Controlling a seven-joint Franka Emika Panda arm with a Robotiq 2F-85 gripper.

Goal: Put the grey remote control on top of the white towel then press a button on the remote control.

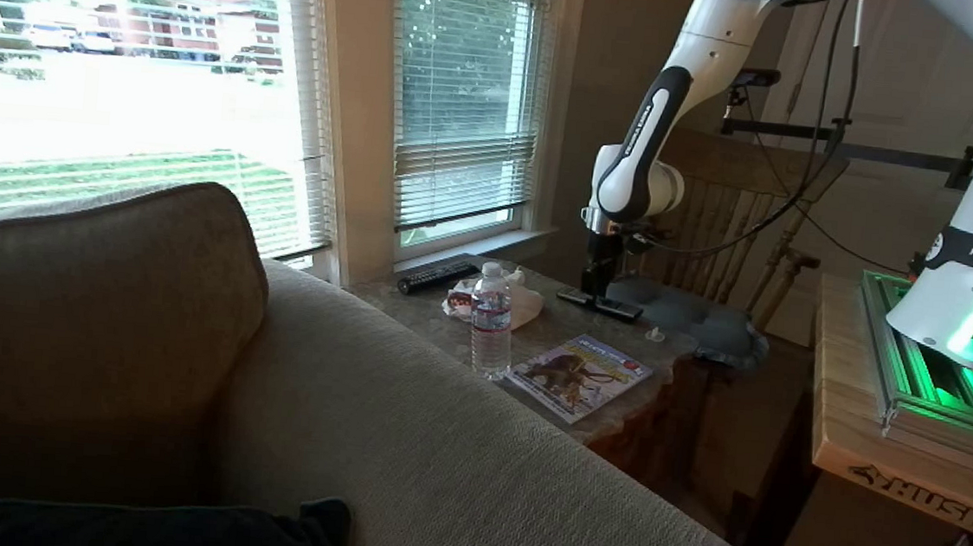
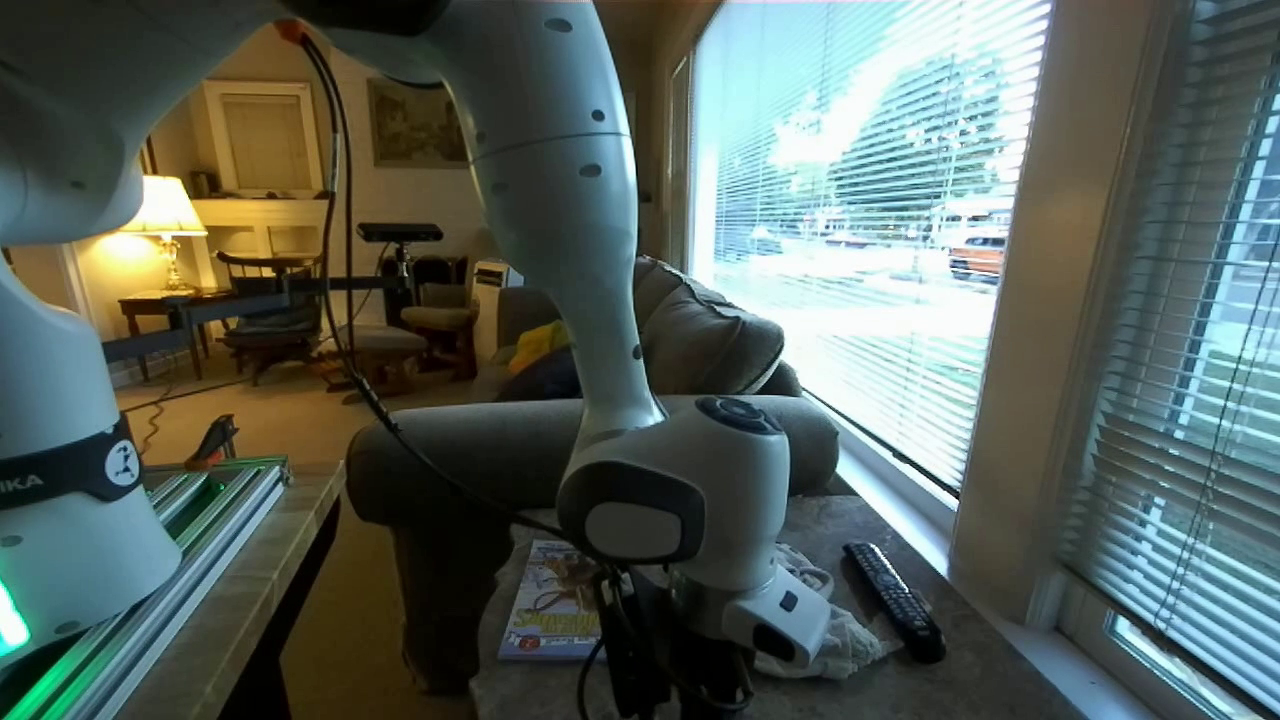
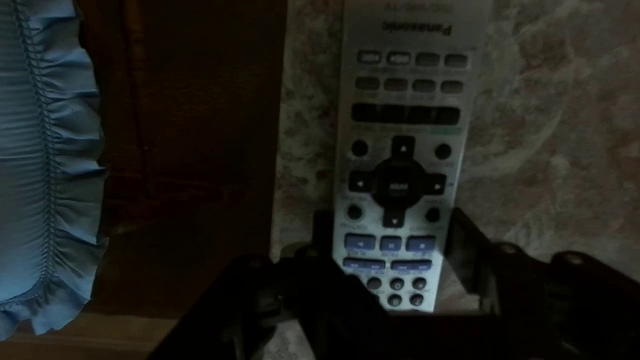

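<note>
Near the white towel [image 1: 527,305], my claw [image 3: 389,220] grips the grey remote control [image 3: 402,155] by its long edges, presumably so that the buttons [image 3: 398,185] face up for pressing.

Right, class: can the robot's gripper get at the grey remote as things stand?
Probably yes: the gripper has a finger on either side of the grey remote, with nothing seen lying on it.
</note>
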